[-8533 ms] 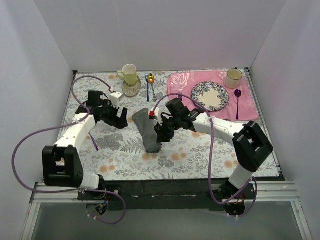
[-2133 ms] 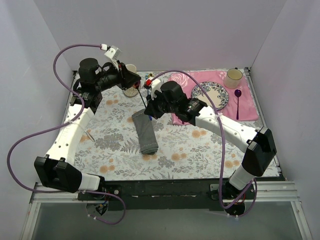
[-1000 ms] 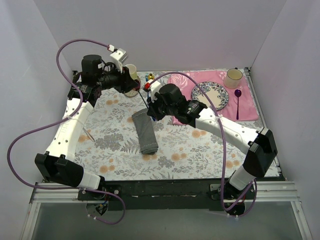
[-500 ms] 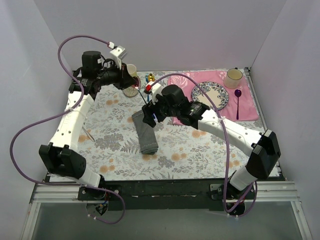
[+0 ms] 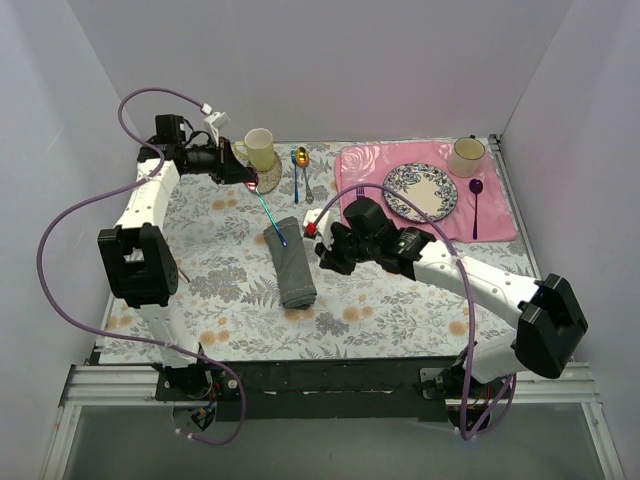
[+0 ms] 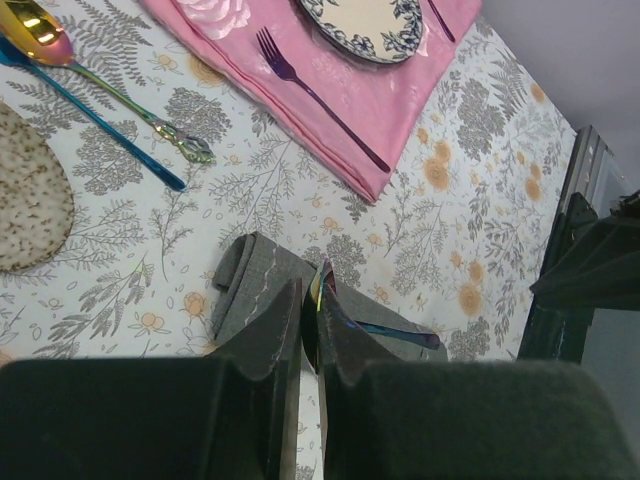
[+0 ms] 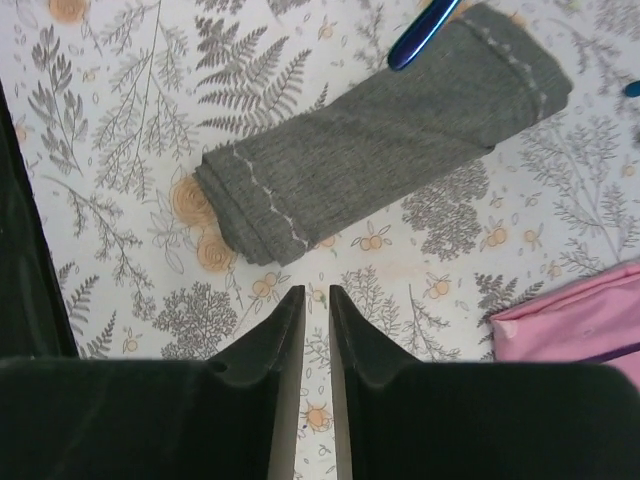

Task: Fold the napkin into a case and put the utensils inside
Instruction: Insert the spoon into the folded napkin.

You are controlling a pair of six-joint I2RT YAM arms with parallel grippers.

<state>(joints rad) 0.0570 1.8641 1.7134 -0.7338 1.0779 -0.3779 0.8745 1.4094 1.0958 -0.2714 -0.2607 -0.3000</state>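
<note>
Left wrist view: left gripper pressed together on a thin iridescent spoon, pinched edge-on between the pads. Gold-green glint at the pinch, blue-to-purple handle running out toward 4 o'clock. Which end sits in the pinch is hard to tell, probably the bowl. Handle tip over the far end of the napkin; on top of the cloth or inside a fold, cannot tell.

Right wrist view: right gripper with only a narrow slit between the jaws, nothing in it. Poised over the floral tablecloth, just beside the napkin's long edge, which lies at 12 o'clock of the fingertips.

Top external view: napkin mid-table, dark grey, folded into a long narrow bundle running from 11 to 5 o'clock. Pale stitching across it near both ends, layers stacked at the near end. Right gripper at its 3 o'clock, left gripper well off at its 11 o'clock. Gold spoon flat on the tablecloth at 12 o'clock of the napkin, apart from it, beside a blue-handled spoon.
</note>
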